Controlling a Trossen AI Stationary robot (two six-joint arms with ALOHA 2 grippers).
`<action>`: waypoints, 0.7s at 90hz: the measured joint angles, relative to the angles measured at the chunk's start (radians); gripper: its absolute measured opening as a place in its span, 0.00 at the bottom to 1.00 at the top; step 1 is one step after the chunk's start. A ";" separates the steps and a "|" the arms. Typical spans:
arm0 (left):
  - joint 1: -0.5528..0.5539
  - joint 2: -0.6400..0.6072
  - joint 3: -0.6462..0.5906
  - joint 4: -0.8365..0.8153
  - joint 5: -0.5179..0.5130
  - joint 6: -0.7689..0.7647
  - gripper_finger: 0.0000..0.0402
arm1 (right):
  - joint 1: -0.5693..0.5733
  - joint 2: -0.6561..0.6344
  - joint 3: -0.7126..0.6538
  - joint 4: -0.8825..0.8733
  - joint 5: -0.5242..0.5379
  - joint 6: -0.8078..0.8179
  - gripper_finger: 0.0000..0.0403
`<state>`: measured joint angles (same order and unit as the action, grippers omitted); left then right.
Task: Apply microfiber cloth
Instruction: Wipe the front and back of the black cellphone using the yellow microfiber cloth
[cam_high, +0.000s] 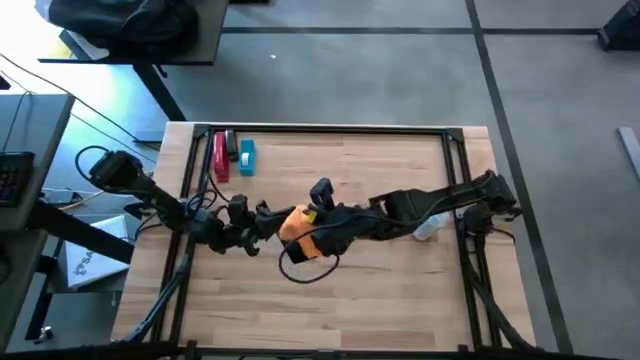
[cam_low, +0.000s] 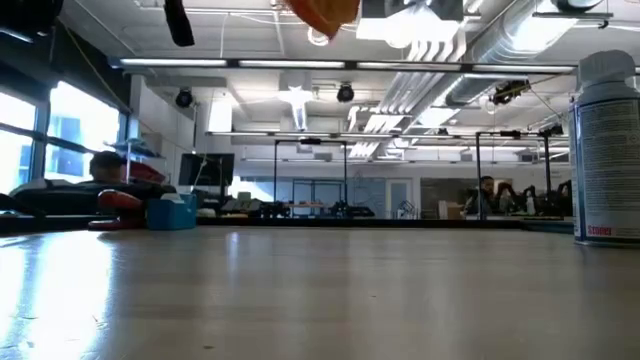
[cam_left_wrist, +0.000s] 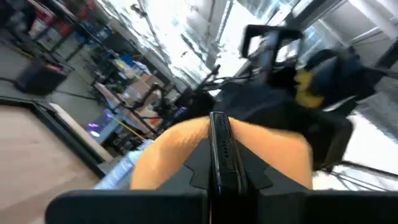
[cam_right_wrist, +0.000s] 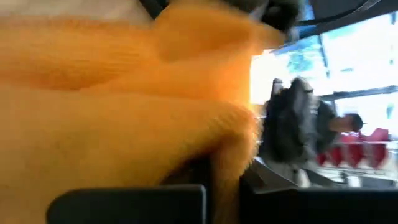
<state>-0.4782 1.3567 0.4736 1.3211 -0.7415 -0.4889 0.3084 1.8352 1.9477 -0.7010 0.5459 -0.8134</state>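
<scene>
Your left gripper (cam_high: 268, 222) holds a dark flat phone (cam_left_wrist: 222, 149) edge-on, pinched between its fingers. Your right gripper (cam_high: 312, 232) is clamped on the microfiber cloth (cam_high: 296, 224), bunched against that phone. Both arms reach inward, meeting raised above mid-table (cam_high: 400, 300); a white spray bottle (cam_low: 606, 150) stands near the right arm.
</scene>
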 joint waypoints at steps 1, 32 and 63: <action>0.000 0.000 0.000 -0.003 -0.002 0.004 0.02 | 0.000 -0.004 0.000 0.007 -0.004 0.001 0.00; -0.005 0.000 0.000 -0.015 0.019 0.088 0.02 | -0.007 0.030 0.002 0.016 -0.190 0.050 0.00; -0.012 0.001 -0.001 -0.045 0.079 0.135 0.02 | -0.043 0.046 0.001 0.066 -0.130 -0.050 0.00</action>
<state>-0.4904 1.3574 0.4728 1.2765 -0.6627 -0.3539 0.2652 1.8809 1.9491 -0.6352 0.4155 -0.8630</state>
